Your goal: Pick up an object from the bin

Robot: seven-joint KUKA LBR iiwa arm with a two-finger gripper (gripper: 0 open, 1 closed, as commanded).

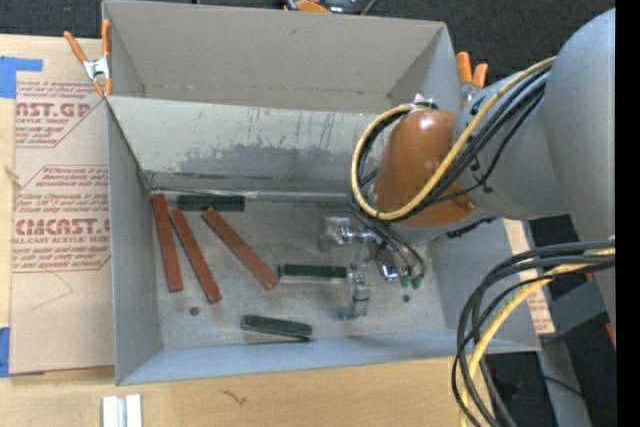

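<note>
Grey sheet metal forms the bin (130, 215), whose walls slope down to a flat floor, so loose pieces slide to the bottom and lie flat, not heaped.

Camera view: the gripper (356, 300) is down near the floor at about 4 o'clock, hanging under the arm's orange wrist cover (430, 165) and its looped yellow and black cables (368, 177). It stands at the right-hand end of a dark green bar (312, 270) that lies almost level, just off the floor's centre toward 4 o'clock. That bar is the piece nearest the tool and, in my judgement, the likely pick. Coming in at the bar's end keeps the tool away from the other pieces. Whether the gripper is released or clenched I cannot tell, as the metal parts overlap, and I cannot tell whether the bar is grasped or merely touched.

A second dark green bar (275, 327) lies at 6 o'clock near the front wall, apart from the tool. A third green bar (210, 203) rests at 11 o'clock against the foot of the back wall. Three red-brown strips (195, 255) fan out across 9 o'clock, well apart from the gripper.
</note>
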